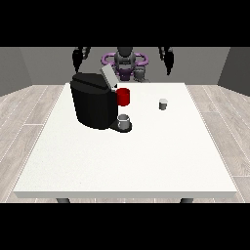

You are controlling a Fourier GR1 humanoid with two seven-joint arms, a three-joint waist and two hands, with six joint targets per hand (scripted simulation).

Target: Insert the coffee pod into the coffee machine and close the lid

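**Pod alone on the table, both hands raised far behind**

Coffee pod, a small grey-white cup, stands upright on the white table, in the far right part of it and well apart from everything else. The black coffee machine stands to the left of it, on the far left part of the table. Its grey lid is tilted up, so the top is open. A red cup is just beside the machine on its right side, and a grey cup sits on the machine's low base at the near side.

The hand at the view's right is lifted above the far edge of the table, with the fingers pointing down. It is well apart from the pod, which lies nearer to the camera and a little to the left below it. This hand holds nothing; if the fingers are spread wide or narrow I cannot tell. The hand at the view's left hangs above the far left corner, behind the machine, also with nothing in it, and its fingers I cannot tell either.
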